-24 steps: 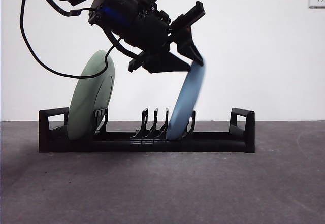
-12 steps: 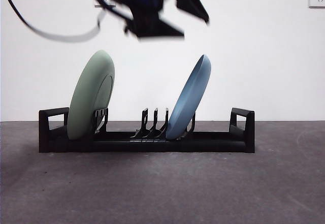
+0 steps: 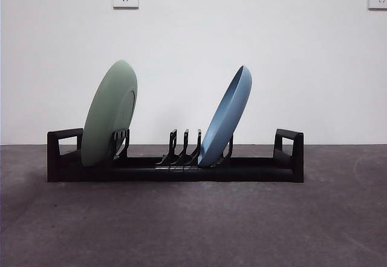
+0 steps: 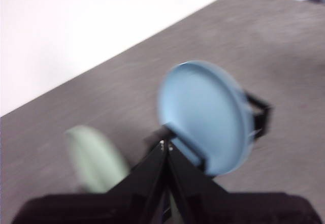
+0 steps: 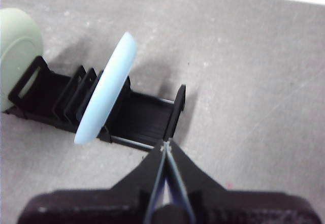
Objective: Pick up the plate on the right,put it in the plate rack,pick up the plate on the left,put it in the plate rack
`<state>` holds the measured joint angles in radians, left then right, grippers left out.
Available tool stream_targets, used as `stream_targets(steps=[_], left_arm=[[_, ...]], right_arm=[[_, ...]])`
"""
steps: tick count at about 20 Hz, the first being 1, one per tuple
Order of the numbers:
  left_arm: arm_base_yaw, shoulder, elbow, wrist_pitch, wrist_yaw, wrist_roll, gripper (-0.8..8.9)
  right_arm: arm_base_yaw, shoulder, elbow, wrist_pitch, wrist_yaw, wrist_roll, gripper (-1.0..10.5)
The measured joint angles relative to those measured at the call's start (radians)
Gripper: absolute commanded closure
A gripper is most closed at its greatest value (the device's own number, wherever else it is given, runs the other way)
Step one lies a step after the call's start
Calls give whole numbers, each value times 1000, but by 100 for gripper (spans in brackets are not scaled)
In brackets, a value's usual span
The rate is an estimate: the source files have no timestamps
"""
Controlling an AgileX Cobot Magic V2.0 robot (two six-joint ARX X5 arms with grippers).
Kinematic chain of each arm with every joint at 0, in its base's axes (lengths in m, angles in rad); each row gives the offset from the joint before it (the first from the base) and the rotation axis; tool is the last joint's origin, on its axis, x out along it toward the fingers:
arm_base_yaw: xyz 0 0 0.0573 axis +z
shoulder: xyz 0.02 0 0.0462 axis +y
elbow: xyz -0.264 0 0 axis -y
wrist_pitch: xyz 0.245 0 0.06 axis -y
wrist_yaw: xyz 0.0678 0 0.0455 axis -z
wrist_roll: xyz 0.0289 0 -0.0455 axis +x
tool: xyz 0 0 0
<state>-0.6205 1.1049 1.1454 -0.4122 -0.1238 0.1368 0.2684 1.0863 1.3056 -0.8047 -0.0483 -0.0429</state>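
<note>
Both plates, green [image 3: 109, 114] and blue [image 3: 226, 115], racked [image 3: 288, 171] with prong slots free between; arm gone from overhead, left gripper [image 4: 165, 147] and right gripper [image 5: 164, 147] pinched together, empty.

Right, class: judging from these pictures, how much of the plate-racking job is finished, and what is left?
Both steps look done. The green plate stands tilted in the plate rack near one end, and the blue plate leans in the slots near the middle. Nothing is in hand: the left gripper and right gripper are shut and empty, drawn back from the rack. No plates remain to rack.
</note>
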Motion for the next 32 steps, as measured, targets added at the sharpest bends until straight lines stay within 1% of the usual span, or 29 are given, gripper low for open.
stream_targets(steps=[3, 5, 7, 10, 15, 17, 21, 27, 32], left_arm=[[81, -100, -2, -120, -24, 3, 822], [126, -190, -58, -103, -24, 3, 822], [156, -304, -169, -66, -32, 1, 822], [174, -467, -346, -25, -45, -18, 822], [175, -692, -554, -21, -81, -68, 822], [175, -750, -579, -28, -83, -78, 822], [175, -773, -577, -18, -84, -87, 816], [175, -767, -577, -110, -84, -93, 816], [175, -767, -577, -152, -84, -95, 816]], right_arm=[[0, -112, -95, 137, -3, -2, 958], [0, -202, -208, 239, -3, 3, 958], [0, -283, -344, 333, -3, 21, 958], [0, -377, -515, 397, -3, 36, 958], [0, -485, -674, 435, -3, 40, 958], [0, -499, -692, 418, 6, 40, 958], [0, -493, -692, 404, 80, 40, 942], [0, -490, -692, 392, 101, 44, 942], [0, -490, -692, 392, 104, 44, 942]])
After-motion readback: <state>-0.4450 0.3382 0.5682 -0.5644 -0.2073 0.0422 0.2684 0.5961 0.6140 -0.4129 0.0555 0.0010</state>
